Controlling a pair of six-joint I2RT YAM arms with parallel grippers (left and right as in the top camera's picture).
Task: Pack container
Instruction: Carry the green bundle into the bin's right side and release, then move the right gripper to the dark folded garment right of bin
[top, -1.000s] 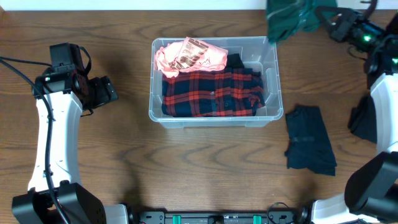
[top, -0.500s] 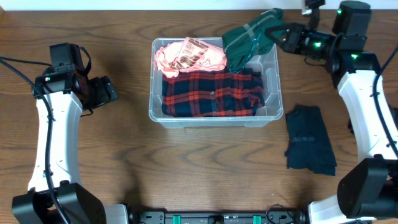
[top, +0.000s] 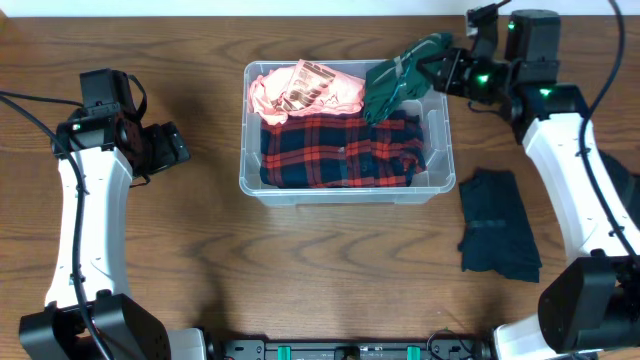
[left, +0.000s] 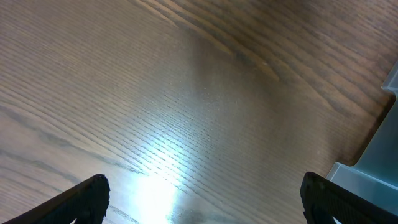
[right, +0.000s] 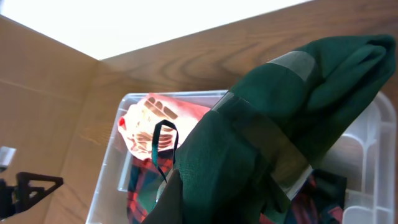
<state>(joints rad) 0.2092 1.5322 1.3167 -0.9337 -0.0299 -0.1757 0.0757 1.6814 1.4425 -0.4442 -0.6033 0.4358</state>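
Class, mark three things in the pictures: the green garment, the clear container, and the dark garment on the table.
green garment (top: 392, 80), overhead view, its middle fold.
clear container (top: 340, 194), overhead view, front rim.
dark garment (top: 497, 225), overhead view, its centre.

Green garment (top: 400, 78), red-and-navy plaid shirt (top: 340, 150), pink top (top: 305, 90), clear container (top: 340, 194).

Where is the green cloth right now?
Overhead view: the green cloth hangs from the right gripper over the far right corner of the container, above the plaid shirt and beside the pink top.
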